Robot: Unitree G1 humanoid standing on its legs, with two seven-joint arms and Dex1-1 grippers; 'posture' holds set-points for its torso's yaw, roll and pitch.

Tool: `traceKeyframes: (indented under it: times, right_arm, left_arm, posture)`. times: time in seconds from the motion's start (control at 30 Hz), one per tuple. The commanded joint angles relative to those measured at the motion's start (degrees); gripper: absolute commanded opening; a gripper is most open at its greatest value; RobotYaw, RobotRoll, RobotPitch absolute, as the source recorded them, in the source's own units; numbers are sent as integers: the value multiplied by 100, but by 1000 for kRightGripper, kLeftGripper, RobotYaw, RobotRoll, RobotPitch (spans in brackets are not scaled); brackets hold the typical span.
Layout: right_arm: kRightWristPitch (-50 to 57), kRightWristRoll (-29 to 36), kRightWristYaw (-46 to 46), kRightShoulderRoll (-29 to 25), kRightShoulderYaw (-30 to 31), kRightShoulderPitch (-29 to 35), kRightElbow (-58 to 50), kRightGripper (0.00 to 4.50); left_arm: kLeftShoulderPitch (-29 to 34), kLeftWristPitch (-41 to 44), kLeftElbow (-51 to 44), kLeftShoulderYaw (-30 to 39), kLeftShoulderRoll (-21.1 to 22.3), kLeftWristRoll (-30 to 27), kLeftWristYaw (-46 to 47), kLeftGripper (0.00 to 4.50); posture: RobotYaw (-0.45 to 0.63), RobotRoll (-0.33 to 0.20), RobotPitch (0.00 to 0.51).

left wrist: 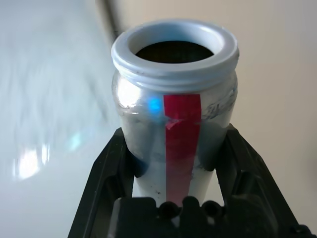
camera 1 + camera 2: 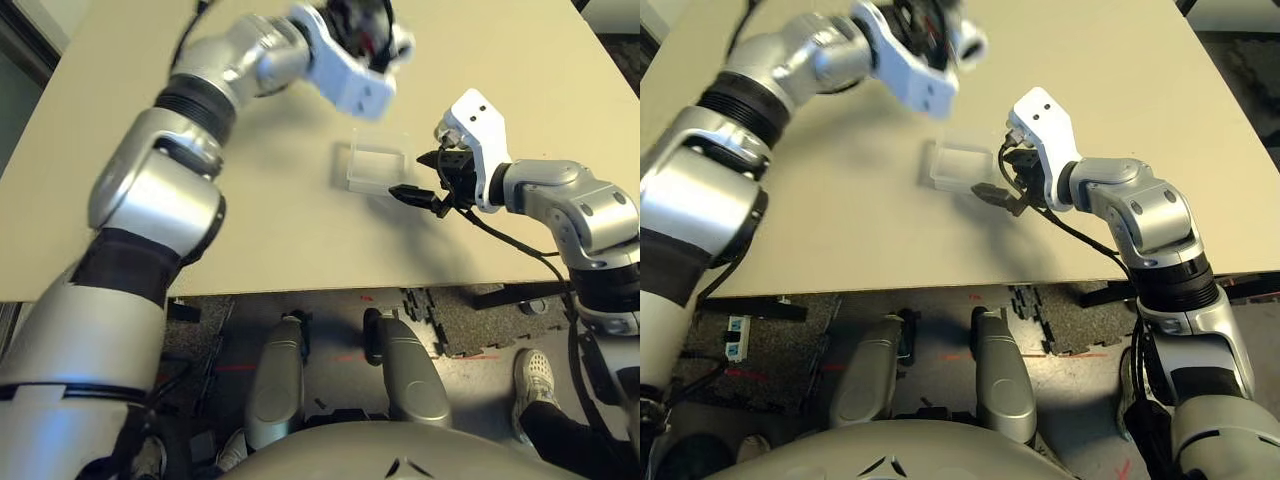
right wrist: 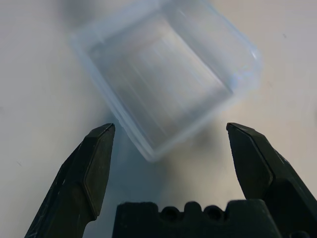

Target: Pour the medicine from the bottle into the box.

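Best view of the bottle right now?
The left wrist view: the bottle stands large between the fingers of the left gripper, with open mouth, dark inside and red stripe visible. The right eye view shows only its rim end beside that gripper, small; the left eye view shows it mostly hidden by the gripper. I can't make it out in the right wrist view.

We see 1 silver bottle [image 1: 218, 104], red-striped, uncapped, dark inside; 1 clear square box [image 2: 378, 166], shallow, upright on table [image 2: 280, 220].
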Motion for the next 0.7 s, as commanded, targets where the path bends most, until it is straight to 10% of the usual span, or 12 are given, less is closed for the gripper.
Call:
traceKeyframes:
  times: [0.03,0.5,0.7]
  right_arm:
    - [-29,31,-104,102,-126,86,-30,4500]
    - [-1,33,-101,123,-153,86,-73,4500]
    - [22,49,-49,84,-144,88,-95,4500]
  left_arm:
    - [-11,-103,130,-451,-80,511,460,2458]
    - [-85,59,339,-368,-221,455,543,2458]
    - [405,1167,635,2655,-630,-2863,-2213,2458]
  posture:
    - [-17,0,183]
    - [-8,0,188]
    - [-11,0,191]
